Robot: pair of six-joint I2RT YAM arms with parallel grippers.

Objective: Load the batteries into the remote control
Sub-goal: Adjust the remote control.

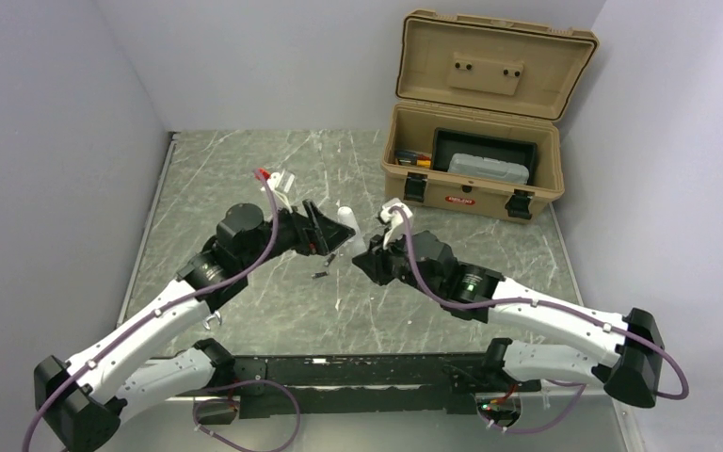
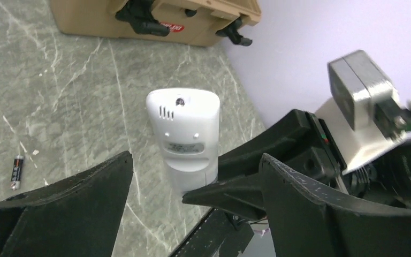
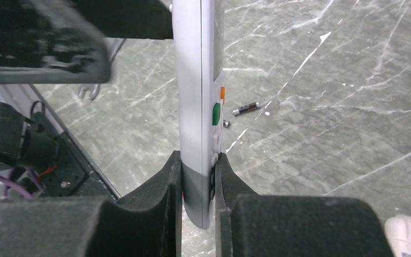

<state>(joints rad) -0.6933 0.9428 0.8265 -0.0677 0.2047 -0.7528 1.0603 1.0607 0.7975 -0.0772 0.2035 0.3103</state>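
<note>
My right gripper (image 3: pixel 197 158) is clamped on the remote control (image 3: pixel 192 80). The two dark pads press its front and back faces near one end, and the rest of the handset stands straight up out of the jaws.

From the right wrist camera I see the remote edge-on: a slim white slab with a grey-white side. An orange button and a green button sit one above the other on the face to the right of the jaws, with small white keys just below them, next to the pad. A pale panel runs up that same face toward the far end.

My left gripper (image 2: pixel 195 160) has its jaws wide apart. The remote (image 2: pixel 183 128) sits between them with a gap on either side, touching neither finger. This view shows the back of the handset. It is plain white with a rounded far end, four short slots, a small round hole beside them, and a faint label lower down. One dark finger of the right gripper meets the near end of the handset from the right.

Beyond the right jaws, one battery (image 3: pixel 245 109) lies flat on the grey marbled table (image 3: pixel 326 134), to the right of the remote and clear of it. It is a thin dark cylinder with a metal tip. From the left wrist the battery (image 2: pixel 17 170) lies well out to the left of the open jaws.

Farthest off, past the left jaws, a tan case (image 2: pixel 166 21) stands with black latches.
</note>
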